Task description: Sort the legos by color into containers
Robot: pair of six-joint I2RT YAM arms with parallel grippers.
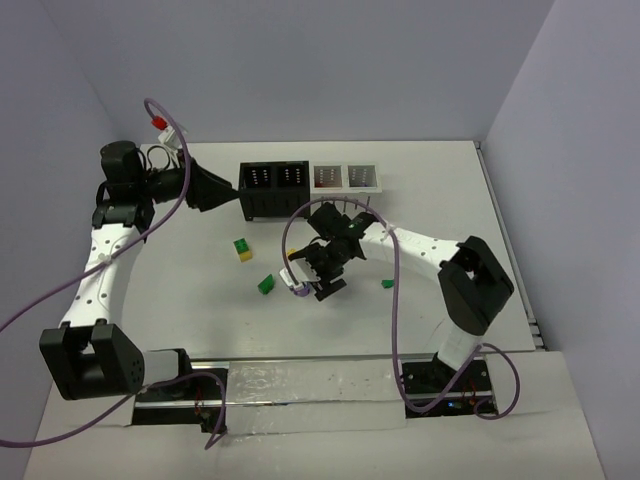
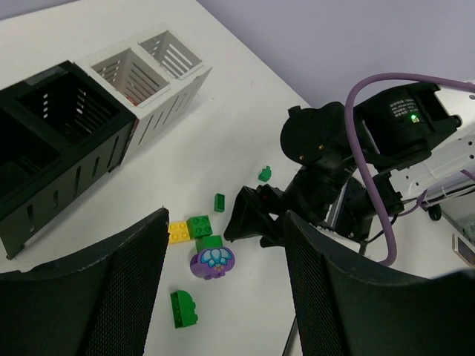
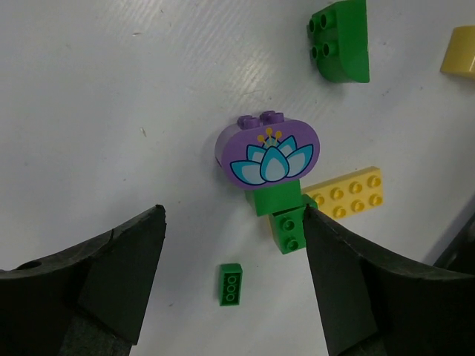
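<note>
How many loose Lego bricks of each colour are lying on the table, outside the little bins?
Green bricks: 6, counting the one below the flower
Yellow bricks: 2
Purple brick: 1
Total in view: 9

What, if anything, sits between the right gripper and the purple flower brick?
Nothing visible does. The right gripper hangs open over the purple flower brick, with nothing across the gap. A green brick touches the flower's lower edge and a yellow plate lies beside that, so a closing grasp might catch them.
</note>
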